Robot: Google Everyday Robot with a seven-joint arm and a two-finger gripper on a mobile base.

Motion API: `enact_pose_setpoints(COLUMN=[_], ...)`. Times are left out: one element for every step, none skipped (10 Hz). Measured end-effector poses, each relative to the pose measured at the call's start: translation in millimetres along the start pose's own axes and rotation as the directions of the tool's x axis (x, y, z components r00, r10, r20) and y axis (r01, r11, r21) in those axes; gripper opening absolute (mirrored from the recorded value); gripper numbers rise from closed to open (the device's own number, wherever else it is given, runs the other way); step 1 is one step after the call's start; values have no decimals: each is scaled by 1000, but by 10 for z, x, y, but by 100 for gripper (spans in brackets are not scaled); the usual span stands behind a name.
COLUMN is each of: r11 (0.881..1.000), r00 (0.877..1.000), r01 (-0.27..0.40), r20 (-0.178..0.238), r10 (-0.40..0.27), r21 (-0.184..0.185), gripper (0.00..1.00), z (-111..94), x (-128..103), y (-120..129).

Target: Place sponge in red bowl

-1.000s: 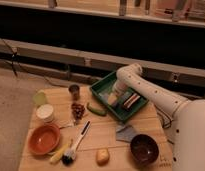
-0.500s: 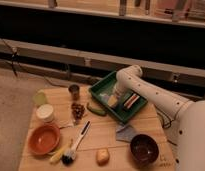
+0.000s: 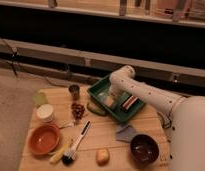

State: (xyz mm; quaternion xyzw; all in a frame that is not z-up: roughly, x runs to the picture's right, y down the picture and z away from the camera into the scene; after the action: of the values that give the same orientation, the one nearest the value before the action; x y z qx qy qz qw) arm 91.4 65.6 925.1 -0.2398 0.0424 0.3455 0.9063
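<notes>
The red bowl (image 3: 44, 138) is wide, orange-red and empty, at the table's front left. A green tray (image 3: 98, 86) stands at the back middle. My gripper (image 3: 109, 99) reaches down into the tray's left part from the white arm (image 3: 146, 92). A small pale pad (image 3: 106, 102) lies right under the gripper; it looks like the sponge, mostly hidden by the gripper. I cannot tell whether the gripper touches it. The gripper is far right of the red bowl.
A red-and-white striped block (image 3: 129, 101) lies in the tray. On the wooden table (image 3: 103, 132) are a grey-blue cloth (image 3: 125, 133), a dark bowl (image 3: 144, 148), a brush (image 3: 76, 145), a yellow fruit (image 3: 102, 156), a metal cup (image 3: 74, 91), a white tub (image 3: 46, 112) and a green thing (image 3: 96, 108).
The arm has shifted a little to the left and lower, bringing the gripper deeper into the left part of the green tray. The tray, with the striped block in it, has also shifted slightly left. Nothing else moved.
</notes>
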Motion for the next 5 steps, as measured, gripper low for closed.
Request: enact_pose_setpoints(r11=[1000,1000,999,999,998], r00=[1000,1000,1000,999,999], r01=[8,15,23,28,30], r20=[-8,-16,-19,-23,-33], r10=[-8,-15,-23,-27,-29], r21=[13,20,29,38,47], gripper=[74,64,56,47,36], z=[29,49,58,62,65], x=[-63,-118,-174,-207,-218], y=[-2,5,5,-9,-27])
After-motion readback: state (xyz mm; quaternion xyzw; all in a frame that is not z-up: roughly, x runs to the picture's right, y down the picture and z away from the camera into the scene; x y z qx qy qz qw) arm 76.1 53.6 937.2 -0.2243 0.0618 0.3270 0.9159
